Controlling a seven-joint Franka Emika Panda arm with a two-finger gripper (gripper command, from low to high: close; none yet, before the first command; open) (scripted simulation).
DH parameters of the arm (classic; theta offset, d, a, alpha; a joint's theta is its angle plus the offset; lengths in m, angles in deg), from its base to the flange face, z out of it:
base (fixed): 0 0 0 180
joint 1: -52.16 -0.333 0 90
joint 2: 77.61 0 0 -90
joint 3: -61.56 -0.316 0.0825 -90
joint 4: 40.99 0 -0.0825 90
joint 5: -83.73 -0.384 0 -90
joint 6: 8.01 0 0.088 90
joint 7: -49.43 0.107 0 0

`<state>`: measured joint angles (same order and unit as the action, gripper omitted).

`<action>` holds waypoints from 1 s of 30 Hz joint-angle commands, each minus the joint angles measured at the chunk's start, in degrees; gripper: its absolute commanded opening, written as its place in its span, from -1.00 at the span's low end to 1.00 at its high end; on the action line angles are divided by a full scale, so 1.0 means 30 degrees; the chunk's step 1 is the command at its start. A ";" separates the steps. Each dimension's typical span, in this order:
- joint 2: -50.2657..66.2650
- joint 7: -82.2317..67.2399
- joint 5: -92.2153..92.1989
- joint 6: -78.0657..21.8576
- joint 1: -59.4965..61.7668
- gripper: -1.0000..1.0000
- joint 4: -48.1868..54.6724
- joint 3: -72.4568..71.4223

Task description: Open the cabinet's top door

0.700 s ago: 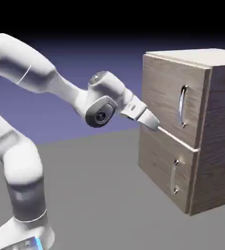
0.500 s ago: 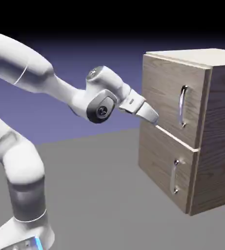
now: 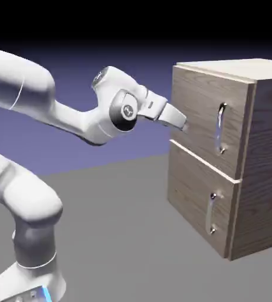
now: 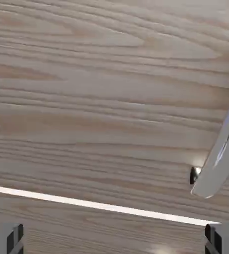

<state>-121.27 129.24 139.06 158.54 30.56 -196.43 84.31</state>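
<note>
Closing in on the cabinet (image 3: 220, 153), the gripper (image 3: 182, 122) is held spread wide with nothing between its jaws, its tips just short of the top door (image 3: 200, 118) near that panel's 9 o'clock edge in the exterior view. The door is seen shut, flush above the lower panel (image 3: 197, 194), and its silver handle (image 3: 220, 128) stands towards 3 o'clock of the gripper, well apart from it. In the hand view, wood grain fills the picture; the handle (image 4: 220, 154) is glimpsed at 4 o'clock, and the pale seam (image 4: 101, 206) between the panels is crossed low down.

For a clean grasp, the hand is best shifted across until the bar is centred between the fingers (image 4: 7, 238), the jaws turned to straddle it, then eased forward before anything is squeezed. A pull begun off-centre would likely slip.

Compared with a moment ago, the wrist has been lifted from the seam up onto the upper panel, and the hand has been rolled.
</note>
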 commanded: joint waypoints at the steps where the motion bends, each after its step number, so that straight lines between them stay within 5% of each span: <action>1: -0.0165 0.0561 0.0832 -0.0112 -0.0314 0.00 0.0084 0.0342; 30: -0.4953 1.6822 2.4919 -0.3361 -0.9420 0.00 0.2506 1.0245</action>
<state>-136.13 179.71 213.82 148.46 2.30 -188.91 115.05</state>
